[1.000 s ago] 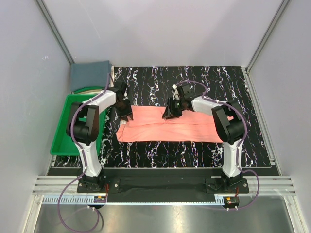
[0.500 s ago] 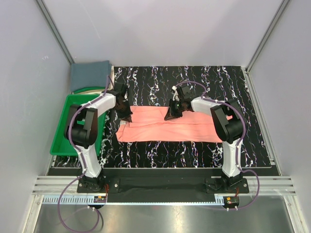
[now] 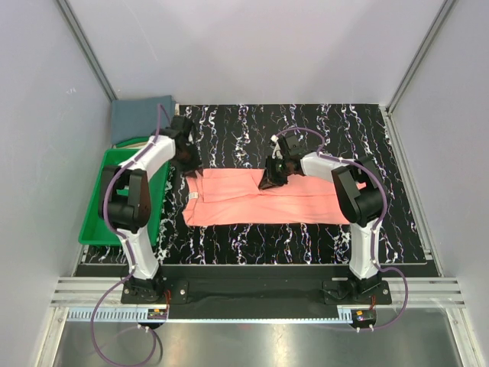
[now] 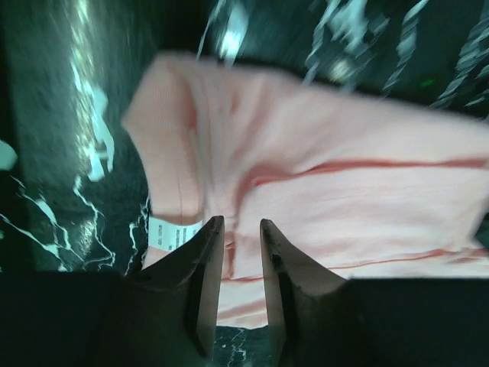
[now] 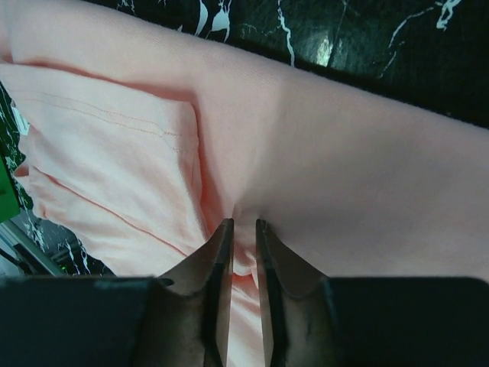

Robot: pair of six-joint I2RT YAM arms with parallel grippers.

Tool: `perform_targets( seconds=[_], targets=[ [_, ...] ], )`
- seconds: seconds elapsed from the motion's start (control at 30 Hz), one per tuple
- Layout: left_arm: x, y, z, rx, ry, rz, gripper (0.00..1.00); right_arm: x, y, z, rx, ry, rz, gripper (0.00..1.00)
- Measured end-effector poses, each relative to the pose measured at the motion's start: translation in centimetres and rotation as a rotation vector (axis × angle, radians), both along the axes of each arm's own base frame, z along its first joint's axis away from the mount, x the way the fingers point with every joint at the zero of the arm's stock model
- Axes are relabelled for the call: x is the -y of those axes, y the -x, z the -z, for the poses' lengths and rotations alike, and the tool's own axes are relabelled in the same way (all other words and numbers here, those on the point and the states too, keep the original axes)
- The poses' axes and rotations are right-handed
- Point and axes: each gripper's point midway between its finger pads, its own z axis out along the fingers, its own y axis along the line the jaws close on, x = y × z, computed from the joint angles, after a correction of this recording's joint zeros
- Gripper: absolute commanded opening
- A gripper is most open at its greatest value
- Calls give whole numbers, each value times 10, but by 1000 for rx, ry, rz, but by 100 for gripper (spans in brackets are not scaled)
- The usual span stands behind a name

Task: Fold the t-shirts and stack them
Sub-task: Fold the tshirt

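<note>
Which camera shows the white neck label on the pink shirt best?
Left wrist: the white neck label shows large, though blurred. Top external shows only a tiny white speck; right wrist shows no label clearly.

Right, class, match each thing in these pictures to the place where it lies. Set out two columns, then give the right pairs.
Things
1. salmon-pink t-shirt
2. blue-grey t-shirt
3. green tray
4. white neck label

Places
A. far left corner, beyond the green tray
B. at the left end of the salmon-pink t-shirt
C. spread across the middle of the marbled mat
D. left side, just off the marbled mat

Pairs: 1-C, 2-A, 3-D, 4-B
</note>
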Motion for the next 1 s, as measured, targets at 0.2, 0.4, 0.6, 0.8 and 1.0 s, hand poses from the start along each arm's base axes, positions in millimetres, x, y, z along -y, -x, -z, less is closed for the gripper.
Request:
perform_targets(
  seconds=[0.2, 0.4, 0.6, 0.8, 1.0],
  targets=[
    [-2, -74, -66, 224, 21, 10, 13, 7, 8, -8, -26, 27, 8, 18],
    [-4, -86, -38, 179, -15, 28, 4, 3, 2, -33, 9, 5, 16, 3],
    [-23, -68, 15, 39, -114, 15, 3, 3, -7, -40, 38, 10, 30, 0],
    [-35, -66, 30, 2, -164, -7, 2, 17, -25, -28, 62, 76, 90, 0],
    [-43, -69, 30, 3, -171, -32, 6, 65, -48, -4, 28, 135, 208, 0]
  ],
)
